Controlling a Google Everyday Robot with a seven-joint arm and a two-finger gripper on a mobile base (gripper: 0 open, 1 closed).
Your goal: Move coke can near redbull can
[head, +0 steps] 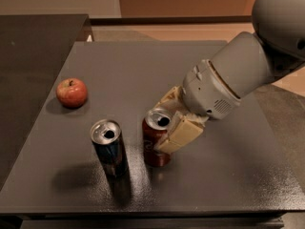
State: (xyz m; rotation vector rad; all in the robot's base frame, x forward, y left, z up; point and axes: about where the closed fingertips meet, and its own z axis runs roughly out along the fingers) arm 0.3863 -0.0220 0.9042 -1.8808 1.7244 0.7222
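The coke can (153,142), short and red with a silver open top, stands upright on the dark grey table (143,70), front centre. My gripper (167,123) comes in from the right and is opening around the coke can, with one tan finger (180,133) across its near right side and the other behind it. The redbull can (110,148), slim, dark blue and silver with an open top, stands upright just left of the coke can, a small gap between them.
A red apple (72,92) lies at the table's left side. My grey arm (238,75) crosses above the table's right part. A darker counter (38,42) adjoins on the left. The table's front edge is close below the cans.
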